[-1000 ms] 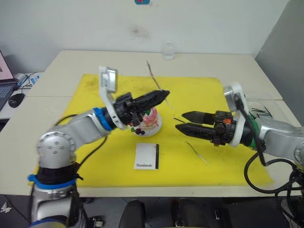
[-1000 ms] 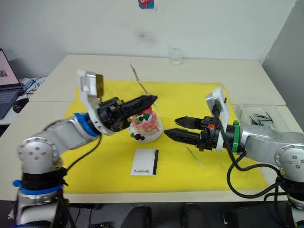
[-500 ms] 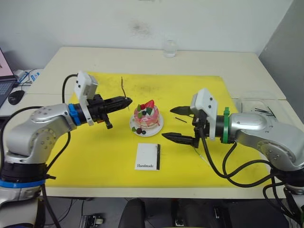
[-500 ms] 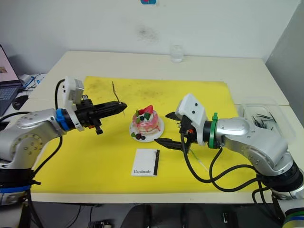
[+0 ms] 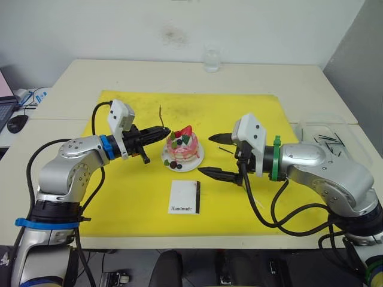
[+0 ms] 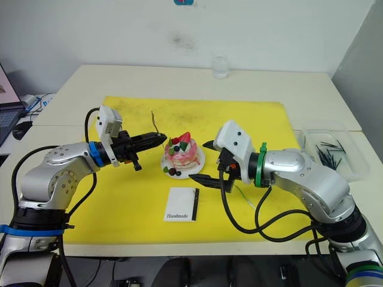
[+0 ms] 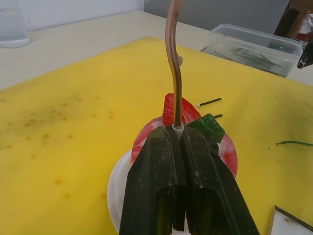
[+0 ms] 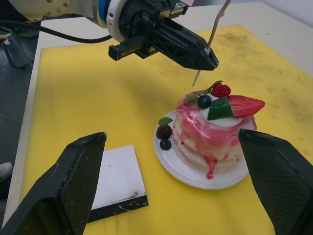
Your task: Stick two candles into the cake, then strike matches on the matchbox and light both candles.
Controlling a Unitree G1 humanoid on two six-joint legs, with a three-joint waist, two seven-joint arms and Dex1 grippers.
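Our left claw (image 5: 165, 130) has its two black fingers pressed together on the pinkish candle (image 7: 173, 63), which stands up from the fingertips with its lower tip poking out below, just above and beside the cake (image 5: 182, 147), not yet in it. The cake sits on its white plate near the middle of the yellow mat (image 5: 137, 197) that covers the worktop (image 5: 72, 78). Our right claw (image 5: 210, 155) is spread wide and holds nothing, hovering just on the other side of the cake, one finger high and one low. The matchbox (image 5: 184, 197) lies flat on the mat in front of the cake, black strip toward our right arm. The greenish candle (image 6: 245, 197) lies on the mat below our right arm, and a couple of matches (image 7: 210, 102) lie to the right of the cake. A clear tray (image 5: 335, 128) of dark sticks rests at the worktop's right edge.
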